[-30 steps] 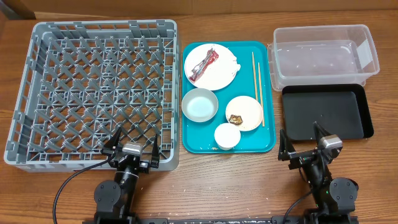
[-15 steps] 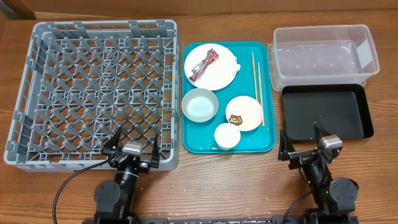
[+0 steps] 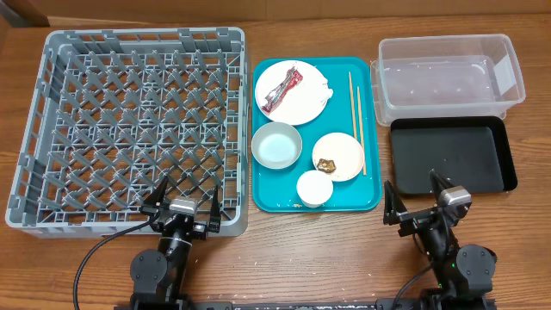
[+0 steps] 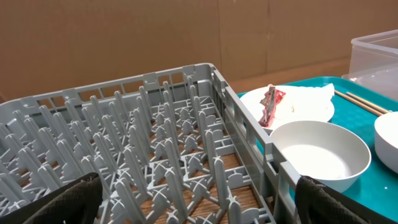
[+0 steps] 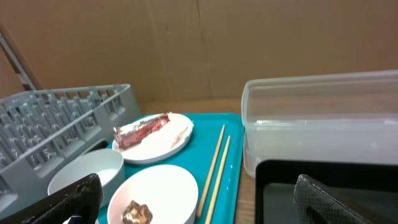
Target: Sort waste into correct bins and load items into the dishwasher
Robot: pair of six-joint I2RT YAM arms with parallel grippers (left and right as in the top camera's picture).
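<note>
Currently: two plates (image 3: 293,92), one bowl (image 3: 276,145), one cup (image 3: 314,188), two chopsticks (image 3: 356,120); left hand (image 3: 183,205), right hand (image 3: 415,200) spread wide, empty.

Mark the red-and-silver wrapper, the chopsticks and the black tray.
red-and-silver wrapper (image 3: 281,89), overhead view, its crumpled middle.
chopsticks (image 3: 361,129), overhead view, mid-shaft of one stick.
black tray (image 3: 448,155), overhead view, its bare floor.
</note>
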